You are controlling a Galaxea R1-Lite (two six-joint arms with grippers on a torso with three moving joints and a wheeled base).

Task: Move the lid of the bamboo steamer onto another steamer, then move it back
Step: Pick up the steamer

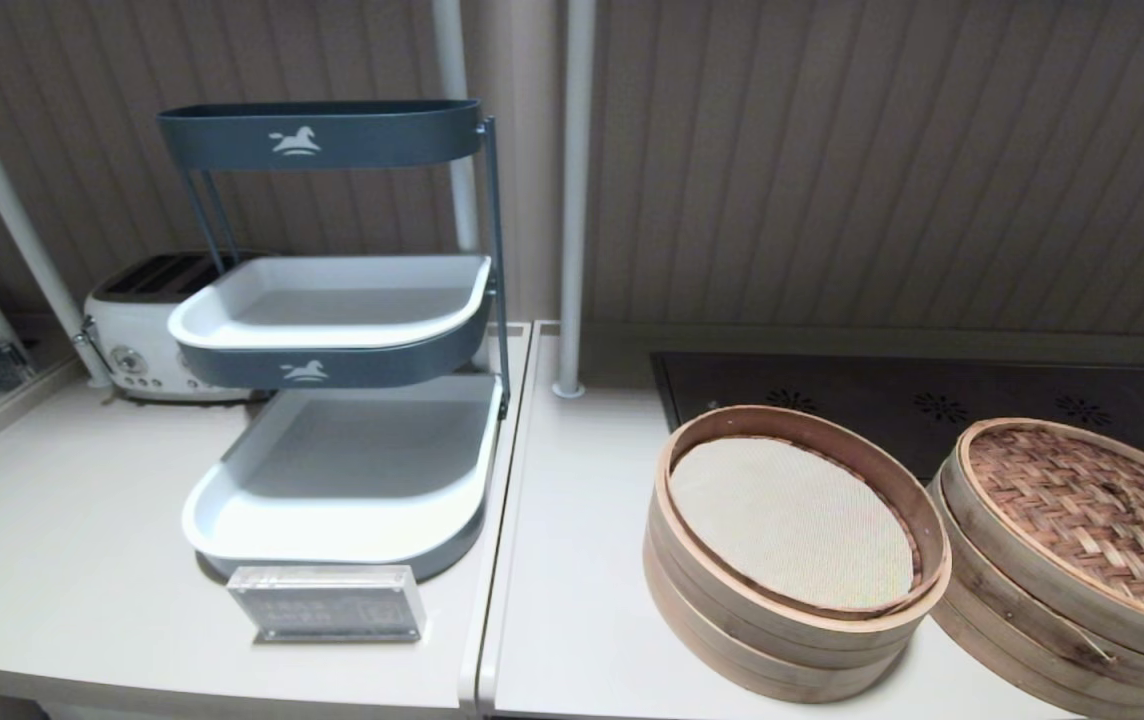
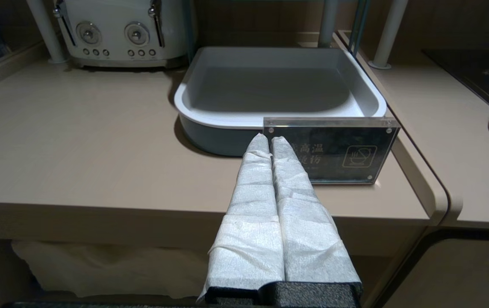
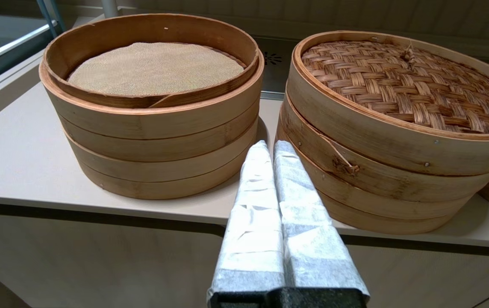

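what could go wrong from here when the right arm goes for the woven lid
The right gripper is shut and low, in front of the counter edge; it must rise and open, or it may bump a steamer wall. The bamboo steamer lid sits on another steamer beside the open steamer; a wide grasp could knock either. The loose sliver might snag.

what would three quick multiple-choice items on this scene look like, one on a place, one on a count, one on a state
1. Where is the woven lid?
A. on the right steamer
B. on the left steamer
C. in the rack

2. How many white trays does the rack show?
A. one
B. two
C. four

3. How is the right gripper?
A. shut, holding nothing
B. open around the lid
C. shut on the sign

Key:
1 A, the lid caps the right steamer, while the left steamer stands open with its mesh liner showing.
2 B, two trays are stacked under the dark top tier.
3 A, its wrapped fingers touch, short of both steamers.
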